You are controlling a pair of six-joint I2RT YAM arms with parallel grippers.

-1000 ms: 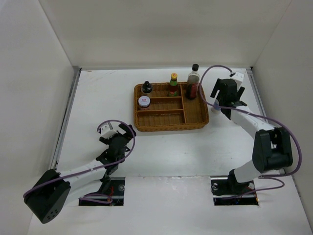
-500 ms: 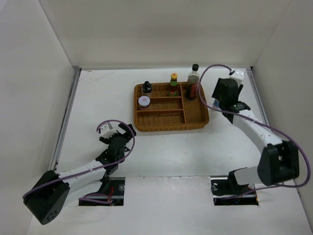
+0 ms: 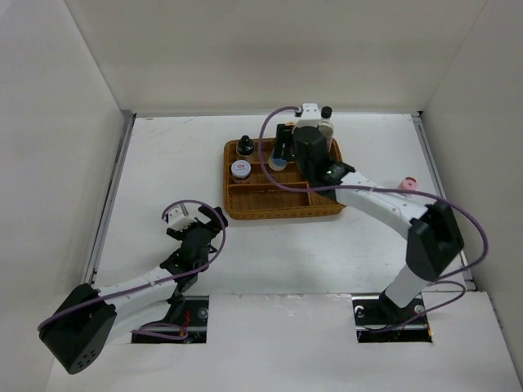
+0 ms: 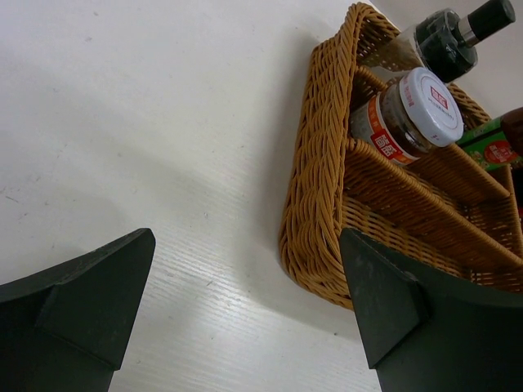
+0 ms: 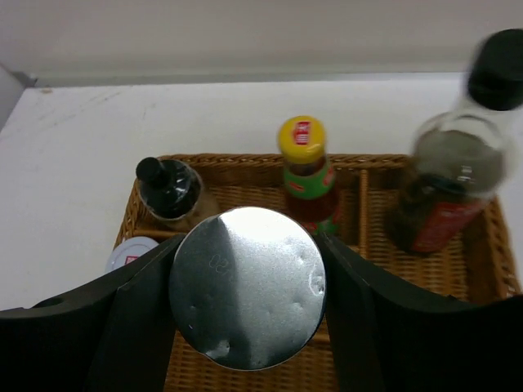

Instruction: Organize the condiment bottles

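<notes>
My right gripper [image 5: 248,245] is shut on the blue-white cylinder [image 5: 247,286], whose silver end faces the wrist camera. From above, it holds the cylinder [image 3: 279,161] over the middle of the brown wicker tray [image 3: 286,214]. In the tray's back row stand the squat black-capped bottle [image 5: 167,188], the yellow-capped bottle [image 5: 306,167] and the tall dark-sauce bottle [image 5: 458,175]. The white-lidded jar [image 3: 240,170] sits in front of the squat bottle [image 3: 244,146]. A pink-lidded shaker [image 3: 406,185] stands on the table right of the tray. My left gripper [image 3: 204,224] rests open and empty near the tray's left front corner.
White walls enclose the table on three sides. In the left wrist view the tray's woven corner [image 4: 315,180] lies just beyond the right fingertip, with the jar [image 4: 413,114] behind it. My right arm [image 3: 384,204] stretches across the tray's right side.
My right gripper closed on the cylinder beside the tray's right edge, then swung left with it over the tray. The pink-lidded shaker now shows. The left arm stayed still.
</notes>
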